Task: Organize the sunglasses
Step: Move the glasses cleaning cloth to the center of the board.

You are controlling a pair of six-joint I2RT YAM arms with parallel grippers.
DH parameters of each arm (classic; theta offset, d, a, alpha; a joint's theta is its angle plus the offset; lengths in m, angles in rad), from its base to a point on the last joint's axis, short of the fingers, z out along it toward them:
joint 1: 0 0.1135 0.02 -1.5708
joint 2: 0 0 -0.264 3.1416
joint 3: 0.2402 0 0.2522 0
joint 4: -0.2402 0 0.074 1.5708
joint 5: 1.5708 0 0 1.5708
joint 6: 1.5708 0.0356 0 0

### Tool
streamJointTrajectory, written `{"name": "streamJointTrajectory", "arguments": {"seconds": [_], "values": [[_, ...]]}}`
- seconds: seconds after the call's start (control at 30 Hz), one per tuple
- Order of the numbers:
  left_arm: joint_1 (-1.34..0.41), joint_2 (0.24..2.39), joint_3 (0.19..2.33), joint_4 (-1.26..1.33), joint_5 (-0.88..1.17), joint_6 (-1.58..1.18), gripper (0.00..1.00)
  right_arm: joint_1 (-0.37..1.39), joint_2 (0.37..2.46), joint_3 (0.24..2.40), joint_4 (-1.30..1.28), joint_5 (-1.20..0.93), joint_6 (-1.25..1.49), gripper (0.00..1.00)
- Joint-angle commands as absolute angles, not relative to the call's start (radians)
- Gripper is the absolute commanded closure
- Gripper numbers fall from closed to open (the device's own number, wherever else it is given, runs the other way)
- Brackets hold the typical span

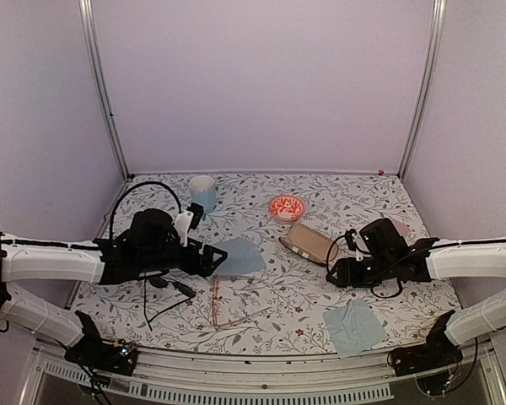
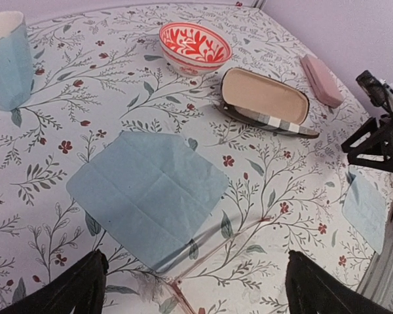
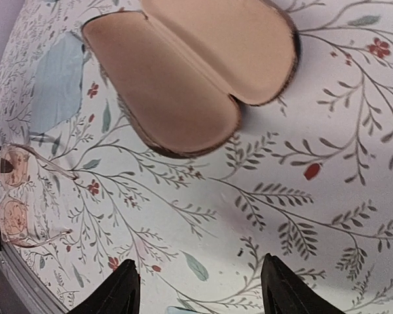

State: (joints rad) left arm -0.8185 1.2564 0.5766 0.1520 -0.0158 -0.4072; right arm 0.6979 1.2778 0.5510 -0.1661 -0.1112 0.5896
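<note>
The brown case [image 3: 196, 72] lies open, seemingly awaiting the pinkish glasses [image 3: 14, 219] nearer-left; left claw [image 2: 196, 284] and right claw [image 3: 200, 291] gape empty.

Floral table [image 1: 337, 190]: cup [image 1: 202, 192], bowl [image 1: 287, 207], cloths [image 1: 239, 256], open case [image 1: 310, 243], glasses [image 3: 14, 219]

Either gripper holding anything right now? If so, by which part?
Nothing is held. The left gripper and the right gripper are both open and empty.
</note>
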Motion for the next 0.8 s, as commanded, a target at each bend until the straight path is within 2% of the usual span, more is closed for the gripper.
{"name": "streamJointTrajectory", "arguments": {"seconds": [0.0, 0.17, 0.37, 0.77], "values": [[-0.834, 1.356, 0.62, 0.194, -0.029, -0.37, 0.04, 0.721, 1.188, 0.569, -0.411, 0.035, 0.723, 0.36], [-0.844, 1.485, 0.695, 0.212, 0.03, -0.345, 0.06, 0.724, 1.103, 0.523, -0.497, 0.079, 0.847, 0.42], [-0.859, 1.569, 0.755, 0.222, 0.084, -0.337, 0.07, 0.726, 1.187, 0.517, -0.581, 0.136, 0.895, 0.46], [-0.869, 1.593, 0.787, 0.225, 0.115, -0.329, 0.08, 0.755, 1.218, 0.494, -0.515, 0.093, 0.884, 0.58]]}}
